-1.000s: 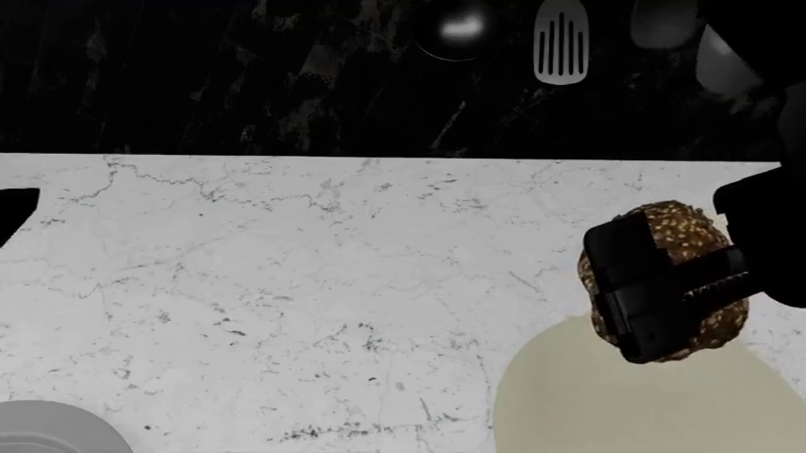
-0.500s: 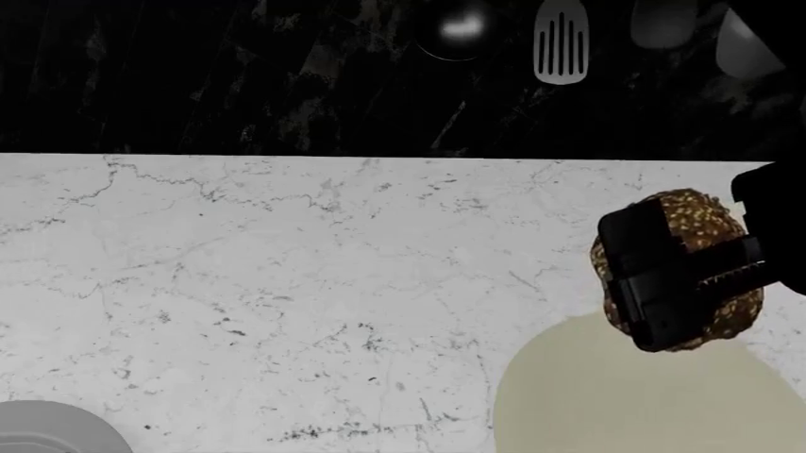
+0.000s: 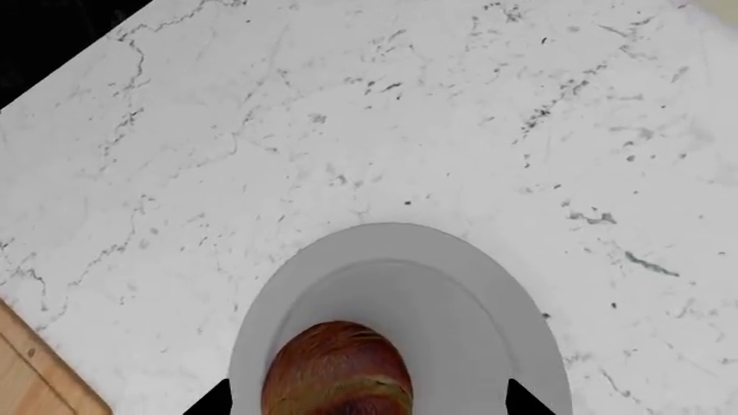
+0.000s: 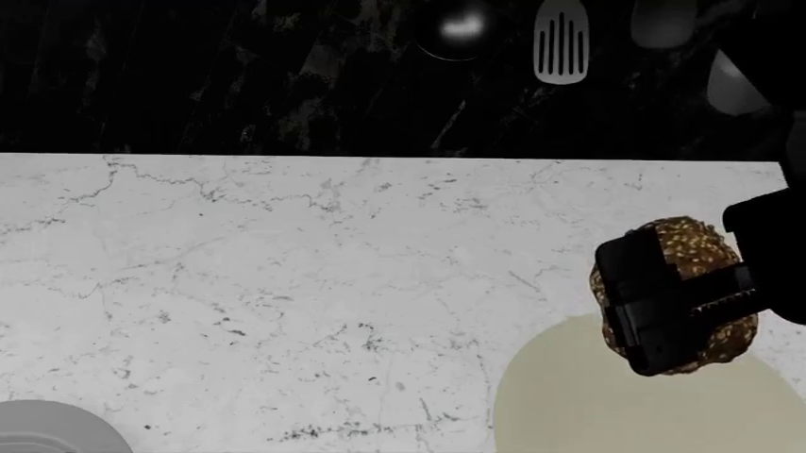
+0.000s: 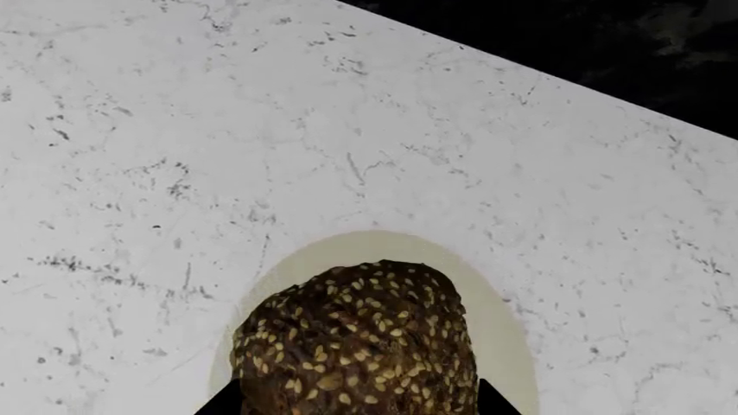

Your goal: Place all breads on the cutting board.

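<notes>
White marble counter [image 4: 277, 283] fills my head view, black wall with hung utensils [image 4: 561, 42] above. Right gripper [image 4: 680, 300] clenched on seeded roll [image 4: 686, 247], lifted over cream plate [image 4: 567, 406], lower right. Striped roll [image 3: 337, 372] on grey plate [image 3: 461, 303]; left gripper's state I cannot tell. Cutting board [image 3: 29, 380] corner beside it.

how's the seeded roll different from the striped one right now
The seeded roll is dark brown, lumpy and speckled with pale seeds; the striped roll is glossy reddish-brown with tan bands. The seeded roll is clamped in the right gripper above the cream plate, while the striped roll sits on the grey plate, with the left gripper's fingertips on either side. Both are round, and neither is on the cutting board.
</notes>
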